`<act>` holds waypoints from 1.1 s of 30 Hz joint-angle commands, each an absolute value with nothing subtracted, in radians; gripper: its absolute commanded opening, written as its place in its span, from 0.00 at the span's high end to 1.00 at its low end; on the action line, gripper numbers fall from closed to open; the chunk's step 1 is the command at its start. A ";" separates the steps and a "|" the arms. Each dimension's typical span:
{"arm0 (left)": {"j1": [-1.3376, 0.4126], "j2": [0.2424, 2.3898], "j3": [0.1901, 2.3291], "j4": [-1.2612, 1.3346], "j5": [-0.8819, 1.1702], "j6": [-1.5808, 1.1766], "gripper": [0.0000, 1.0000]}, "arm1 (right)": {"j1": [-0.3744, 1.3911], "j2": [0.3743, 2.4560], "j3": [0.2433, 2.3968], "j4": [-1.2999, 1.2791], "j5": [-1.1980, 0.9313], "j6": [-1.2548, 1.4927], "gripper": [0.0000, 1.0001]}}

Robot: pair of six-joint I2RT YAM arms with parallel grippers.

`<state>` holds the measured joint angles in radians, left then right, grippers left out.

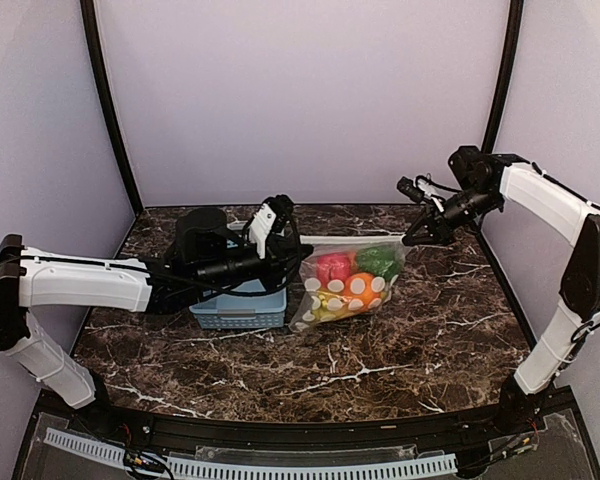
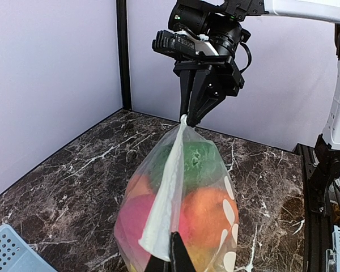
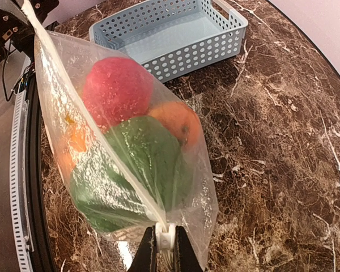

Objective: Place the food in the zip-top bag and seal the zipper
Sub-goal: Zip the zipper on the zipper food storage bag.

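Pinching the zip-top bag (image 3: 130, 141) at both ends of its mouth. Left gripper (image 2: 167, 253): pressed together on one end of the zipper (image 2: 165, 192). Right gripper (image 3: 164, 242): pressed together on the opposite corner, right at the strip's other end. Strung taut between the two grippers, hanging below them, belly on or just above the table (image 1: 430, 330); cannot tell which. Loaded: red apple (image 3: 116, 88), orange (image 3: 178, 122) and green pepper (image 3: 141, 161) seen through the film straight ahead of the right gripper, yellow piece (image 1: 318, 312) lower down. Light-blue basket (image 3: 204, 54) just behind the left gripper. Cannot tell whether pressed shut along the whole run between the grippers; sealing judged to be the step in hand.

Possible failures, by cause:
1. Slipping out of either pinch. Thin slick film, small bite at the very corner, weight of the food dragging down from the grip. Outcome: one end dropping, mouth tipping, spilling if unsealed.
2. Pulling apart too hard. Tearing at a corner, or popping the seal open next to a gripper.
3. Easing together too far. Strip going slack and folding; looks twisted flat just ahead of the left gripper, so risk of mis-mated tracks.
4. Running a gripper along the strip. Pepper bulging close under the right gripper; likely snag, gap left behind it.
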<state>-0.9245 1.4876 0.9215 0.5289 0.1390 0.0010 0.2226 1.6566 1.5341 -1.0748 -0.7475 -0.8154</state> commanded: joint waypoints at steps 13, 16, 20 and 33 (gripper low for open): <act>-0.897 1.538 0.916 0.608 0.172 -0.042 0.99 | 0.113 1.654 1.495 -1.089 -0.615 -0.882 0.97; -0.893 1.550 0.919 0.612 0.178 -0.044 0.99 | 0.106 1.656 1.490 -1.089 -0.610 -0.891 0.97; -0.891 1.575 0.930 0.617 0.187 -0.047 0.99 | 0.103 1.662 1.489 -1.089 -0.602 -0.897 0.97; -0.823 1.825 1.207 0.631 0.284 -0.026 0.99 | 0.041 1.726 1.670 -1.102 -0.574 -0.906 0.98</act>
